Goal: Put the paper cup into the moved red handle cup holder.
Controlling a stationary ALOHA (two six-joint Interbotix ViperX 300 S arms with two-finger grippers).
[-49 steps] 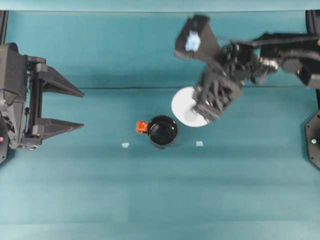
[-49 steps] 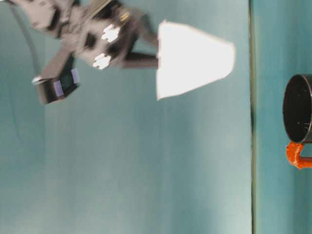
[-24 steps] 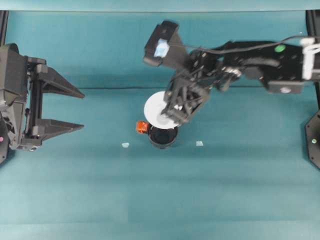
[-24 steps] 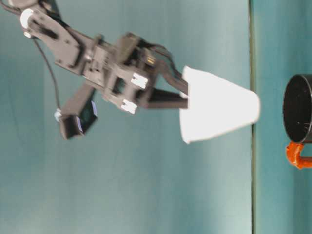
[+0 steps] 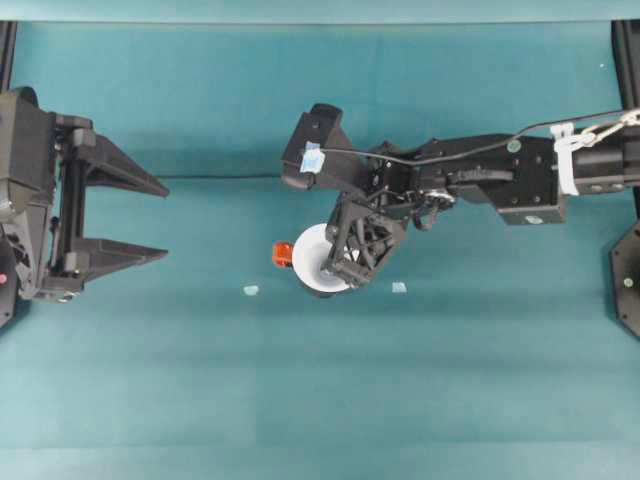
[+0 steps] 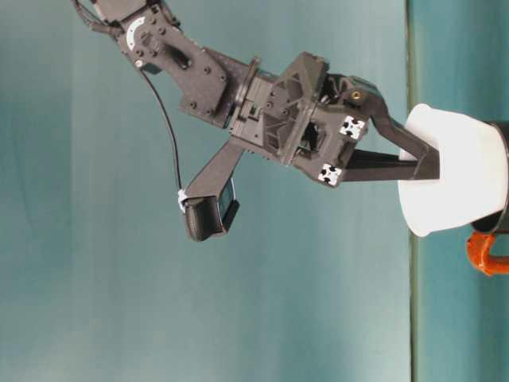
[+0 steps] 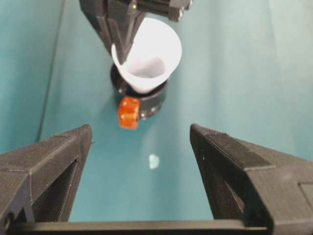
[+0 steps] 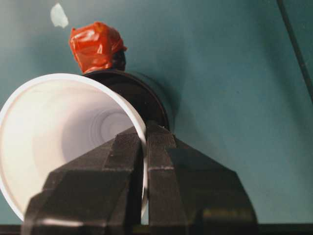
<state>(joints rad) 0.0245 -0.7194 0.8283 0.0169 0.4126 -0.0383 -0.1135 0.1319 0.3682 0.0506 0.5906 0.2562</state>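
White paper cup (image 5: pixel 318 262) rim pinched by right gripper (image 5: pixel 340 268) | arm angled down | cup base inside red handle cup holder (image 7: pixel 142 100)

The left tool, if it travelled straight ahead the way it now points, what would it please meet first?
Probably the red handle cup holder, its red tab facing the open left tool, with the paper cup entering it; only bare table lies between, though depth is uncertain.

The white paper cup (image 5: pixel 318 259), mouth up and tilted, has its narrow base lowered into the mouth of the glossy black red handle cup holder (image 7: pixel 149 102), which stands upright on the table, its red-orange tab (image 7: pixel 129 112) jutting sideways.
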